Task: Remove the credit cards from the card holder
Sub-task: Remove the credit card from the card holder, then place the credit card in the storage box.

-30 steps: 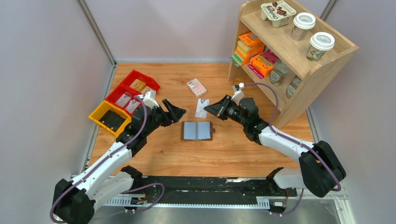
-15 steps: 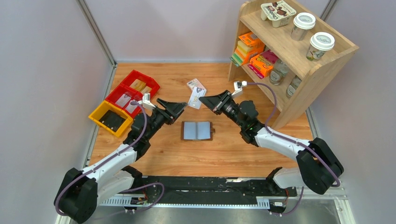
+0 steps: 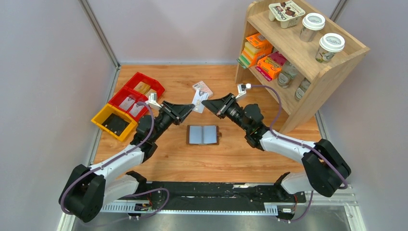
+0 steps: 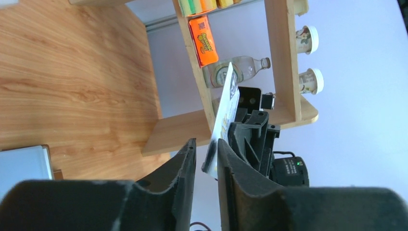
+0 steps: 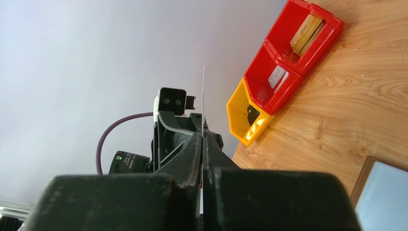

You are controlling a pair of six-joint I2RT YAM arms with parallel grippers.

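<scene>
So the credit card point(image 4: 225, 106) is up in the air right now, standing on edge between the two arms, above the tabletop point(image 3: 240, 154) and just behind the card holder point(image 3: 203, 134). The holder lies flat and open, with its pale blue-grey pockets facing up.

The right tool point(image 5: 202, 136) is clamped tight on the card (from its own camera the card is just a thin line squeezed between the fingers). The left tool point(image 4: 206, 142) comes in from the other side with its jaws only partway apart, straddling the card's lower corner. There's a sliver of gap between one finger and the card, so I wouldn't call that a grip.

Further out, a pink-and-white patterned box point(image 3: 204, 86) lies on the wood just behind the card. The red bins point(image 3: 137, 94) and the yellow bin point(image 3: 113, 120) sit off to the left, and the wooden shelf point(image 3: 308, 62) with jars and packets is on the right.
</scene>
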